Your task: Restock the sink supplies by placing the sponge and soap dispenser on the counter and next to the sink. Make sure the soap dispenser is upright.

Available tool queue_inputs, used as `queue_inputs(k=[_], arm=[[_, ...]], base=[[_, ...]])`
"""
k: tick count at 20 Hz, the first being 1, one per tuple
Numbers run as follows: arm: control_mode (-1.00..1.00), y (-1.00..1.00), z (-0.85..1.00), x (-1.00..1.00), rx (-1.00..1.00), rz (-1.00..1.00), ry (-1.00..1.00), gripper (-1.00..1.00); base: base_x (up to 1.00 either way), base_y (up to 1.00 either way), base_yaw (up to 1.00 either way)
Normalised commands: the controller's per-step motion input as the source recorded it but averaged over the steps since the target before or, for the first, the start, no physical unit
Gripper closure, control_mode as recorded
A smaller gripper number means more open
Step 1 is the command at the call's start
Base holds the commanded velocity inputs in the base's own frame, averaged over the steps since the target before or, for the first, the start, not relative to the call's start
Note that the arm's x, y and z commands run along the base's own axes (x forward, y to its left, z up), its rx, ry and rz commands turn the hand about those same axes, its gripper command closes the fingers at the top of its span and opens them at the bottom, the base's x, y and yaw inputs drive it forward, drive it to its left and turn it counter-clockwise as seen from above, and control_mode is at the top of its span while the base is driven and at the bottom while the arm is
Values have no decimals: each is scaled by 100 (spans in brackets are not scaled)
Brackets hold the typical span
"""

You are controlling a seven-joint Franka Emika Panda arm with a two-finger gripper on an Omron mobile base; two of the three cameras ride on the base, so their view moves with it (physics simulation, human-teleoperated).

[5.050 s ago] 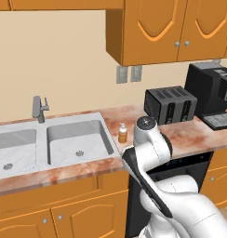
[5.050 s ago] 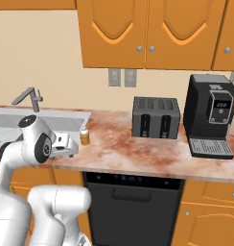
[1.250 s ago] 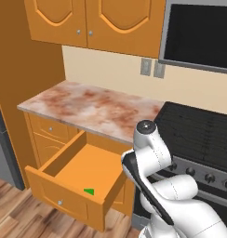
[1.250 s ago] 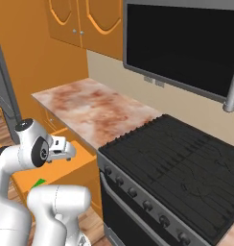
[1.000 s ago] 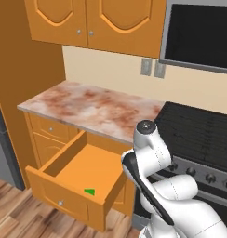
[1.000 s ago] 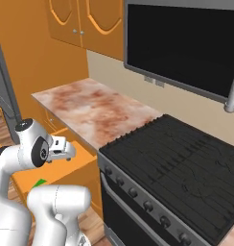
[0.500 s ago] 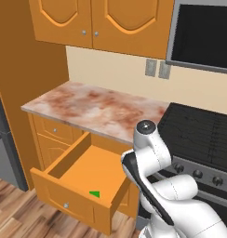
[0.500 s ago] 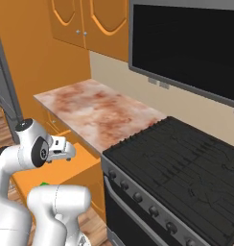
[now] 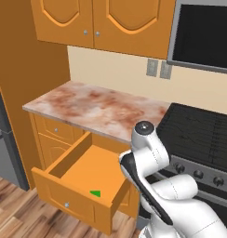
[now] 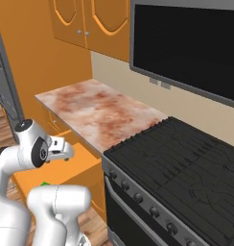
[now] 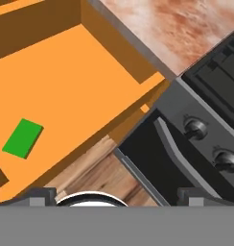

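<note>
A: What takes up most of the scene?

B: The black gas stove (image 10: 186, 173) with its row of round knobs, and at its nine o'clock the reddish-brown and cream marbled stone worktop (image 9: 94, 107), under orange wooden wall cabinets (image 9: 103, 23). A dark microwave (image 10: 186, 45) hangs above the stove.

A: And below the worktop?

B: A pulled-out orange wooden drawer (image 9: 76, 183), open to the top.

A: Where is the sponge?

B: The small flat bright green rectangular sponge (image 11: 23, 138) lies flat on the drawer's floor, near the front wall; in the left base view it sits at about five o'clock of the drawer floor (image 9: 95, 193).

A: The end effector?

B: The white arm's two-finger end effector (image 10: 61, 149) hangs above the drawer, between it and the stove's front. Its jaws stand wide apart, holding nothing; the sponge is well apart from it.
</note>
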Motion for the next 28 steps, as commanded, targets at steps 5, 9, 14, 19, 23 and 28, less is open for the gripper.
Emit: queue_inputs(k=[5, 9, 14, 19, 23, 28], arm=[[-100, 97, -37, 40, 0, -1, 4, -100], [-100, 100, -46, 32, 0, -13, 7, -100], [-100, 100, -37, 15, 2, -22, 10, -100], [-100, 82, -20, 12, 7, -23, 15, -100], [-100, 54, -11, 6, 10, -16, 23, -100], [-100, 5, -26, 0, 11, -3, 16, -100]], base=[[0, 0, 0], [0, 0, 0], [0, 0, 0], [0, 0, 0], [0, 0, 0], [0, 0, 0]])
